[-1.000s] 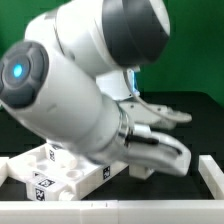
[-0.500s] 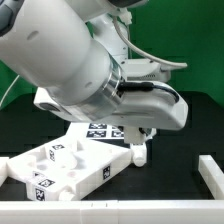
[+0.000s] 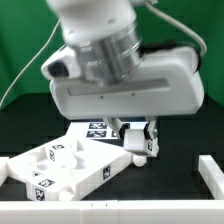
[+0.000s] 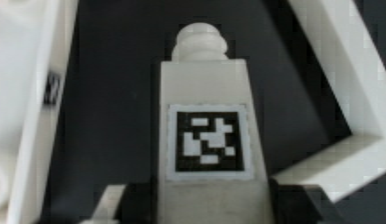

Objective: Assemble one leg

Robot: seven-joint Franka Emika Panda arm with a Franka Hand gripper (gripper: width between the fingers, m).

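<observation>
The leg [image 3: 141, 146] is a small white post with black-and-white tags. It lies nearly level in my gripper [image 3: 139, 134], a little above the black table, to the exterior view's right of the large white slab [image 3: 60, 168]. In the wrist view the leg [image 4: 208, 95] fills the middle, with one tag facing the camera and its rounded peg pointing away. My gripper [image 4: 211, 206] is shut on its near end, with a dark finger [image 4: 147, 200] on each side. The leg shows between the fingers in the exterior view.
The marker board [image 3: 98, 130] lies flat behind the slab. A white rail [image 3: 211, 172] stands at the exterior view's right and a white edge [image 3: 120, 212] runs along the front. In the wrist view, white parts [image 4: 343, 45] lie on both sides of the leg.
The arm has swung round and risen, so the wrist now faces the camera. The leg was already between the fingers a second ago and has risen with them.
</observation>
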